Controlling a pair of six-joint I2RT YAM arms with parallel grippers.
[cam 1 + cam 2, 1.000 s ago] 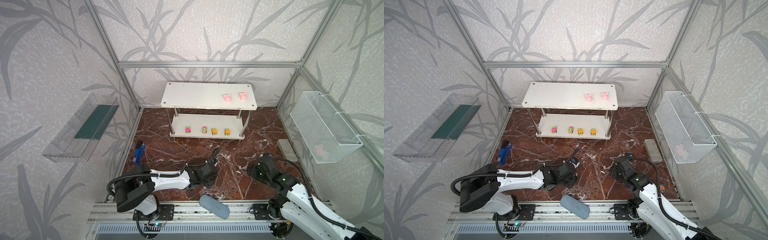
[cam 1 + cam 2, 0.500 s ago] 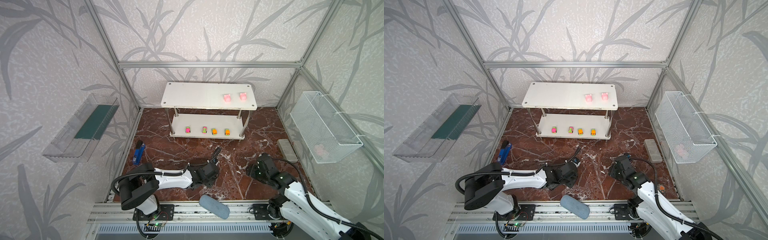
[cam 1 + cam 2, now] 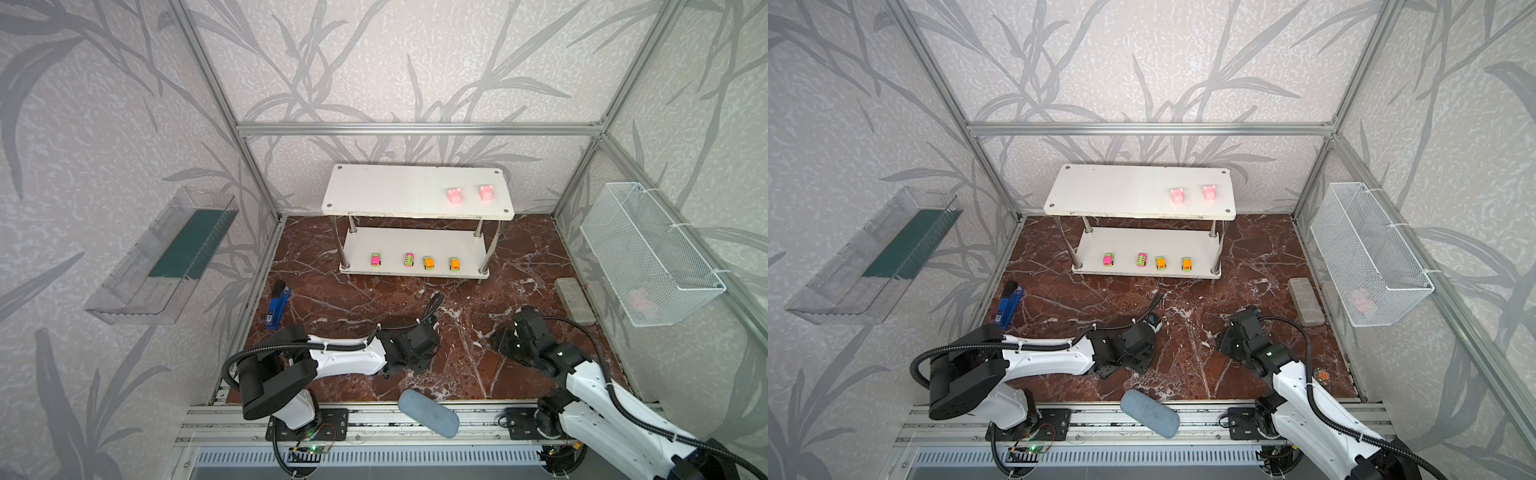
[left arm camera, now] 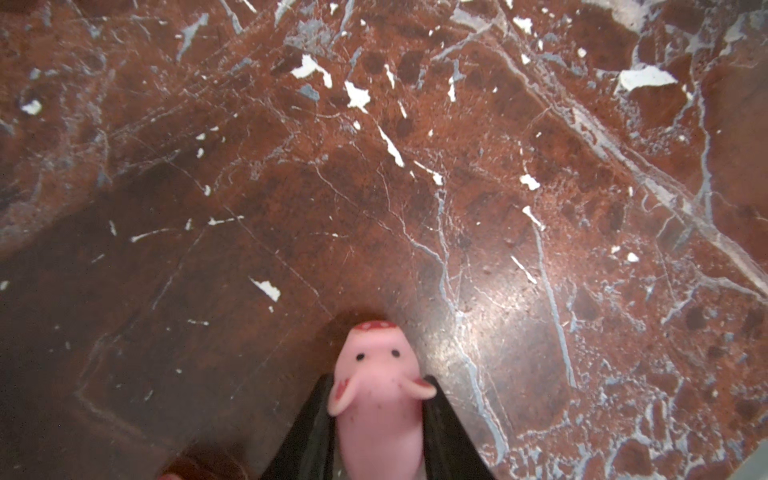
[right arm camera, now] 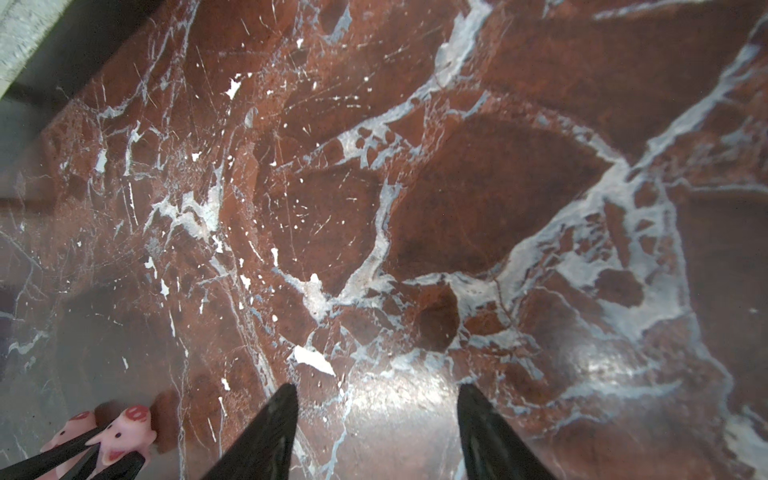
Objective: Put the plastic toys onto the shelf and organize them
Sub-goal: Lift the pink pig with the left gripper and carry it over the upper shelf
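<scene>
Over the marble floor (image 4: 374,166), front centre: clamps pink pig (image 4: 376,399) in left gripper (image 4: 378,382), finger on each flank; holds right gripper (image 5: 376,390) jaws apart, nothing between.

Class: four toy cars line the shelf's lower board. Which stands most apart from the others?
The pink car at the row's left end in both top views; the widest gap separates it from the next car.
</scene>
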